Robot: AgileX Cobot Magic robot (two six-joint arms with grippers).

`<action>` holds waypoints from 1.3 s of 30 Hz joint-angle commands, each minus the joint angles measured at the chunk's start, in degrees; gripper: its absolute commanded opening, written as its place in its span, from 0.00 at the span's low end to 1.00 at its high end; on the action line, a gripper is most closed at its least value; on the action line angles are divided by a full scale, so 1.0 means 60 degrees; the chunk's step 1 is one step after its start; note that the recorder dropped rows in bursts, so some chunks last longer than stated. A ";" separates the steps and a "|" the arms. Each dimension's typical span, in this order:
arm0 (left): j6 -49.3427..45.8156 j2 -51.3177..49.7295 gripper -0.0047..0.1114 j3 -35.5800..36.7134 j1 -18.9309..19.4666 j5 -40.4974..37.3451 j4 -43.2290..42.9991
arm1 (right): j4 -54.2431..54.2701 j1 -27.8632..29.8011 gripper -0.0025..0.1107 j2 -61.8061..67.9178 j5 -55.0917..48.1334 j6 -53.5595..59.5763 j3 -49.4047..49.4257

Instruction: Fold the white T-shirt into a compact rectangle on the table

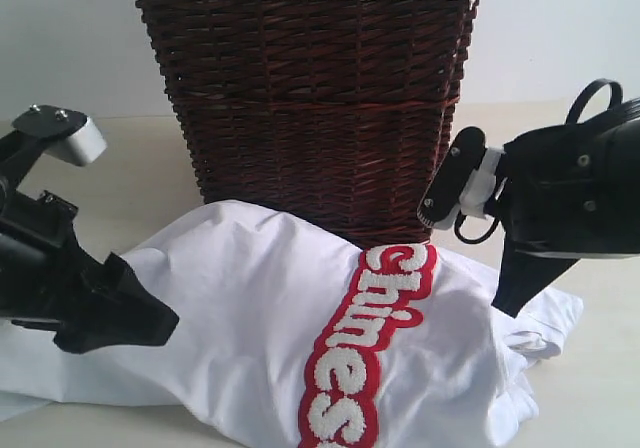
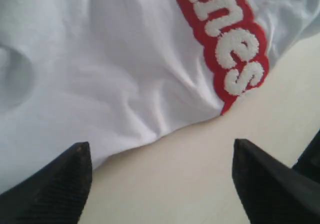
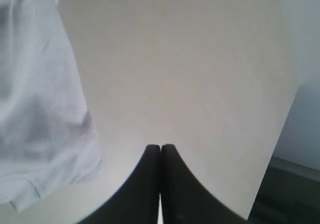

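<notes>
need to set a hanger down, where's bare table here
In the exterior view, bare pale beige table lies right of the white cotton T-shirt, and left of the dark brown wicker basket. Crowded in the middle, where shirt meets basket.

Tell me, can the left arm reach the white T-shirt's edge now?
Probably yes: the left gripper stands open, and the white T-shirt has its edge just ahead on the table, nothing between.

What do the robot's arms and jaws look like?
Both arms are black. The left arm carries a silver block with screws; the right arm has a white collar and looping black cable. The jaws are black, pointed wedges with ribbed faces.
</notes>
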State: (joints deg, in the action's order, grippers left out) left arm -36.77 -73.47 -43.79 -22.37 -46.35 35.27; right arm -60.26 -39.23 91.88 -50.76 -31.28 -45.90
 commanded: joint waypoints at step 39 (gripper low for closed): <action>-0.4870 -0.3913 0.31 0.1824 -0.5675 0.7992 0.0142 | 0.3310 0.0042 0.02 -0.3080 0.1315 0.1523 -0.0900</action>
State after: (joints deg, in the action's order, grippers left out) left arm -63.60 -98.09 -32.91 -56.55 2.22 36.18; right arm -40.51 -39.12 73.80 -43.28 -22.37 -50.91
